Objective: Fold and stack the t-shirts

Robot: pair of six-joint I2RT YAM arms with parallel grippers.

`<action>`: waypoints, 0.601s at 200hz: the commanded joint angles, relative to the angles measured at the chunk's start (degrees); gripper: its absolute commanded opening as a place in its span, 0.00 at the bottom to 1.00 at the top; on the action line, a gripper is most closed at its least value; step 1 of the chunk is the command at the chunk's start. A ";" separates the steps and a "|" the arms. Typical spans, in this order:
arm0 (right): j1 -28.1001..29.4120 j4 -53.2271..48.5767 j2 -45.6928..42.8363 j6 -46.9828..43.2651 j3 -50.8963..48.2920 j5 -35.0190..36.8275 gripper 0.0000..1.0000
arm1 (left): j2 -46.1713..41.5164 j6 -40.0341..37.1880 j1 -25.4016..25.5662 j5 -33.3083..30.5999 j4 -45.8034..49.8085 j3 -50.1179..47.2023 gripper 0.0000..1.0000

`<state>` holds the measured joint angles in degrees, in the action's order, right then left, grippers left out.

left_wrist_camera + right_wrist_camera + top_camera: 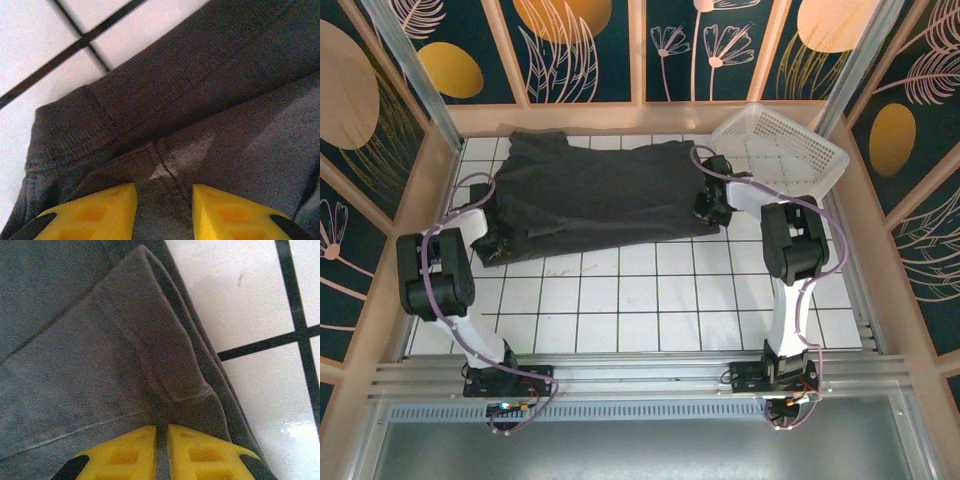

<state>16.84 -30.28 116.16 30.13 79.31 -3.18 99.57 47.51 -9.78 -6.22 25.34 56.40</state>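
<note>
White tiled table (620, 300) with a dark grid, floral panels all round, and a white mesh basket (825, 150) tucked in the upper right of the top view. The shirt (600, 195) lies spread flat across the upper middle. Its long axis runs left to right, with the left end dipping a little lower in the frame.

Here's the key relation: the arms sit at opposite ends of that axis. The left gripper (492, 243) is down on the shirt's lower-left corner, and the right gripper (710, 207) is on its right edge, just left of the basket. The cloth stretches between them, so neither arm is nearer and each owns its own end.

In the left wrist view, the yellow fingers (100, 212) are apart over the cloth, with a ribbed hem ahead of them. In the right wrist view, the yellow fingers (125, 455) are nearly together, pinching a thin layered edge with a stitched seam.

It's soft, matte charcoal knit, limp and sure to sag. Once both ends are gripped, a matched lift across the long axis looks like the call.
</note>
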 commanded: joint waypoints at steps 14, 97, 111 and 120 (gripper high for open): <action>-0.40 -10.76 -5.81 3.70 -13.19 2.15 0.16 | -5.08 3.97 -3.40 0.20 4.84 -9.47 0.34; 1.05 -5.35 -21.67 2.02 -19.21 -3.86 0.27 | -16.98 9.87 -2.59 -0.72 5.10 -9.12 0.48; 2.23 -4.28 -20.79 -0.02 -14.67 -3.77 0.30 | -17.04 10.17 0.09 -0.93 7.78 -4.47 0.53; 2.82 -3.28 -19.77 -0.86 -12.28 -4.40 0.33 | -16.58 11.46 1.62 1.07 9.81 -2.65 0.57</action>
<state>17.78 -36.36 96.36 32.88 59.81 -7.11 83.92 56.42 -11.51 -5.91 31.00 46.83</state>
